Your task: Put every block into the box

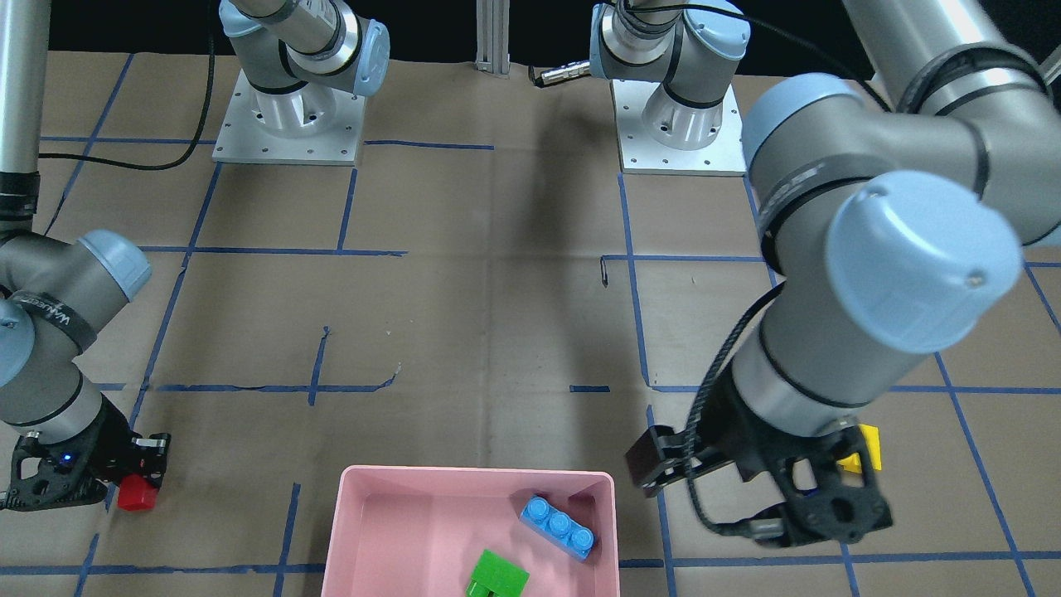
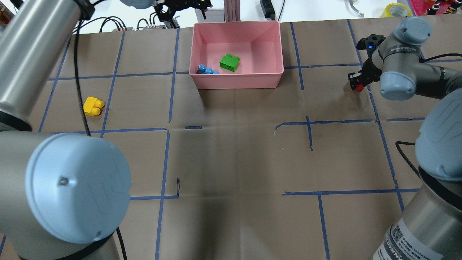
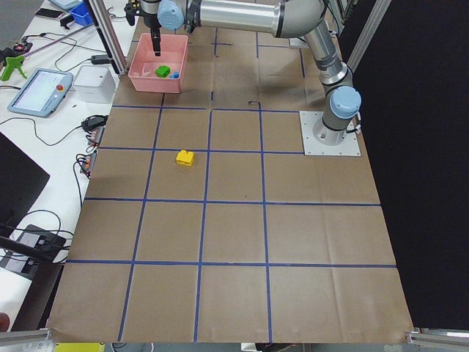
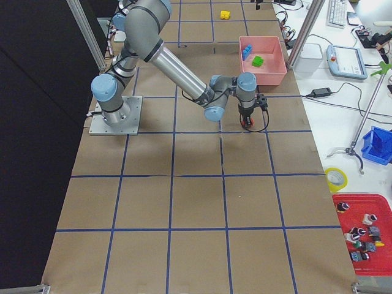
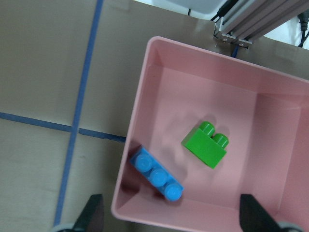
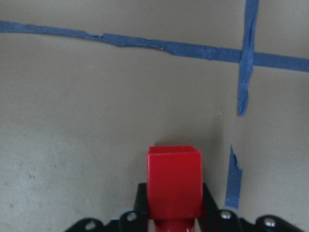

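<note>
At the far edge of the worktop (image 2: 234, 162), about midway along it:

- Pink box (image 2: 236, 77): we record a shallow tray with a rounded rim, standing flat on the brown paper. It holds two bricks.
- Green brick (image 5: 205, 150): two studs, near the middle of the box floor, studs turned sideways. It lies apart from the light-blue one.
- Light-blue brick (image 5: 157, 174): three studs, set slantwise in the box corner that faces the robot and its left end. It is close against the walls there.
- Left gripper (image 5: 174, 212): it hangs high above the box. In its wrist view we see its two fingers spread wide with nothing between them, and the box corner with the light-blue brick lies below.

Toward the worktop's left end, in the far half:

- Yellow brick (image 2: 93, 106): two studs, lying alone on the paper, well apart from the box and from both grippers.

Toward the worktop's right end, in the far half:

- Red brick (image 6: 174, 181): one stud, pinched between the fingers of the right gripper. It is well apart from the box.
- Right gripper (image 6: 174, 205): it is low over the paper with its fingers clamped on the red brick's two sides. We cannot tell whether the brick touches the surface.
- Blue tape (image 6: 244, 58): grid lines cross just beyond the red brick.
</note>
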Controlling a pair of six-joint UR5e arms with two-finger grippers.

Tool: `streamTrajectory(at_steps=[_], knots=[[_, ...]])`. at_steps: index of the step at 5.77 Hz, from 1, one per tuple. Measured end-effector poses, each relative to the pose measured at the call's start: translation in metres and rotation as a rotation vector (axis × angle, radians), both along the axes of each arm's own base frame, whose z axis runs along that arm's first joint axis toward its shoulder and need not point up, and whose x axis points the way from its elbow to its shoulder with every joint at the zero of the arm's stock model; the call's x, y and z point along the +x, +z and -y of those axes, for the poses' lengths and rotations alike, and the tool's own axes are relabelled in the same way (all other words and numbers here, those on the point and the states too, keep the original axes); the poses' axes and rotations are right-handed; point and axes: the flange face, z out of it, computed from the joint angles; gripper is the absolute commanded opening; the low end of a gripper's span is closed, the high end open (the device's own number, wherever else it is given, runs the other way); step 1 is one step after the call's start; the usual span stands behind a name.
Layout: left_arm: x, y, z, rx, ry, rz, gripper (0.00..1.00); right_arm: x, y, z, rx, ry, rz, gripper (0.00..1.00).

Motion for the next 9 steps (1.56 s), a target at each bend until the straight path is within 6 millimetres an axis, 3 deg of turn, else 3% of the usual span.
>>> streamTrajectory(at_steps=[1,2,4,5,6,7,8,9], knots=[[0.062,0.012,-0.020,0.026,-0.062,0.014,0.99,-0.001,0.011,0.003,-0.003,0.000,-0.002,0.06],[0.123,0.007,-0.042,0.055,-0.124,0.020,0.99,-0.001,0.031,0.008,0.006,0.003,0.000,0.06],[0.235,-0.035,-0.077,0.109,-0.260,0.018,0.98,0.006,0.097,0.011,0.036,0.011,0.001,0.06],[0.269,-0.064,-0.087,0.119,-0.309,0.042,0.98,0.021,0.127,0.011,0.051,0.018,0.003,0.06],[0.282,-0.097,-0.092,0.118,-0.331,0.063,0.98,0.051,0.151,0.009,0.063,0.000,0.014,0.06],[0.282,-0.128,-0.098,0.121,-0.350,0.064,0.97,0.099,0.173,0.004,0.067,-0.046,0.036,0.06],[0.281,-0.151,-0.100,0.128,-0.392,0.059,0.97,0.168,0.186,-0.003,0.054,-0.102,0.068,0.07],[0.283,-0.171,-0.097,0.128,-0.458,0.057,0.97,0.243,0.186,-0.007,0.003,-0.121,0.145,0.07]])
